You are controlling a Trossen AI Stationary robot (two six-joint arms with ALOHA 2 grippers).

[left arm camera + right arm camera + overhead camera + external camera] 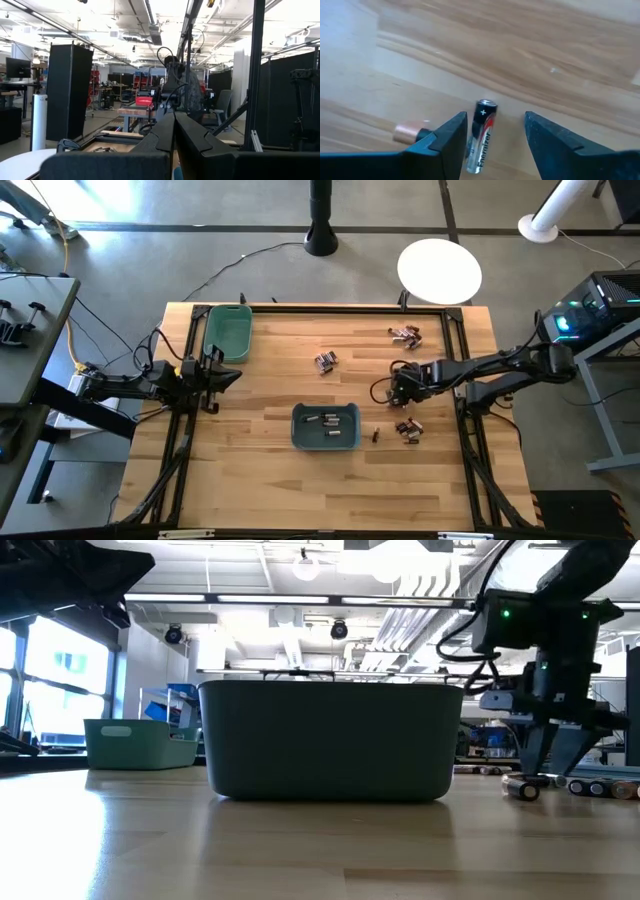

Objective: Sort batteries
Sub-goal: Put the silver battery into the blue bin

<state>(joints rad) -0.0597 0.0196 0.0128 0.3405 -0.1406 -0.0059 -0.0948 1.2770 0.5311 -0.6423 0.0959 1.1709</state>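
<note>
While your right gripper (pixel 495 137) fingers stand open, the battery (pixel 481 136) lies between them, its length running along the gap.

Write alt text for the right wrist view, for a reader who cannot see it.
The right hand is open just above the wooden table, its two dark fingers on either side of a black and silver battery lying flat with its plus end facing away. A copper-topped battery lies beside one finger, partly hidden behind it.
</note>
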